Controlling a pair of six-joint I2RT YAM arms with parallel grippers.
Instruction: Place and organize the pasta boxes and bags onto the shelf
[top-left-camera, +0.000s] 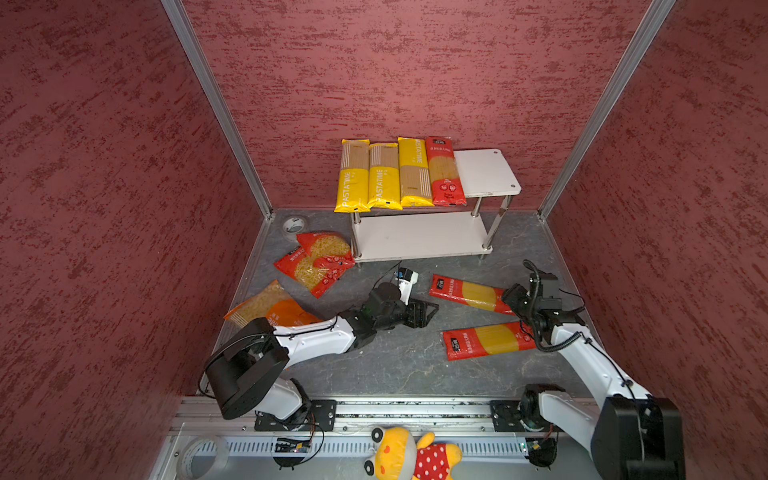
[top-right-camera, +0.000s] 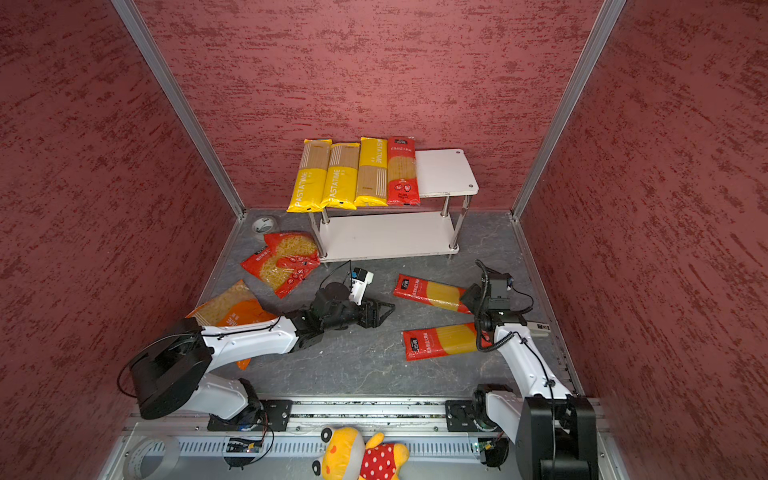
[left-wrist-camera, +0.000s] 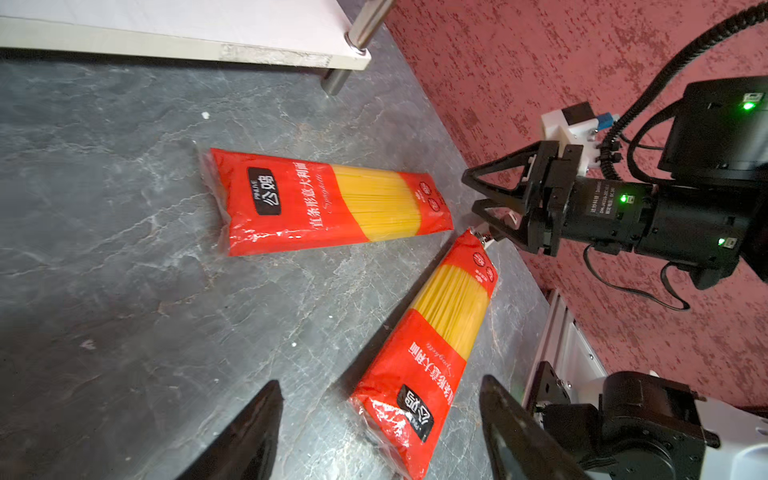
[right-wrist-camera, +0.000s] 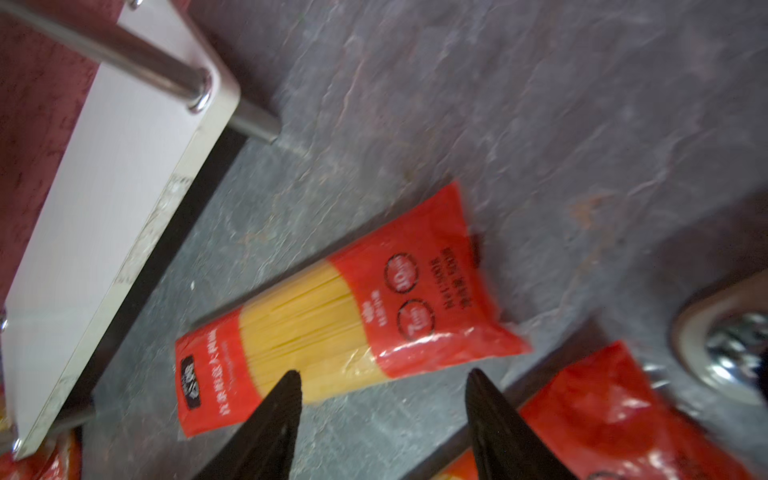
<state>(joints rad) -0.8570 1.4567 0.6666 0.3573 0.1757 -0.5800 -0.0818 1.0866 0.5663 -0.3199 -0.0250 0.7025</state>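
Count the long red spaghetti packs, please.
3: one red pack on the shelf's top board beside the yellow packs; farther pack and nearer pack flat on the floor.

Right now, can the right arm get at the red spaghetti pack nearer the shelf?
Probably yes: the open right claw hangs by the red spaghetti pack, aimed at it, nothing between them.

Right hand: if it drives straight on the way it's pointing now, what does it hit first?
The right hand would likely meet the red spaghetti pack lying nearer the shelf; its red right-hand end sits just ahead of the open fingers. Depth is unclear.
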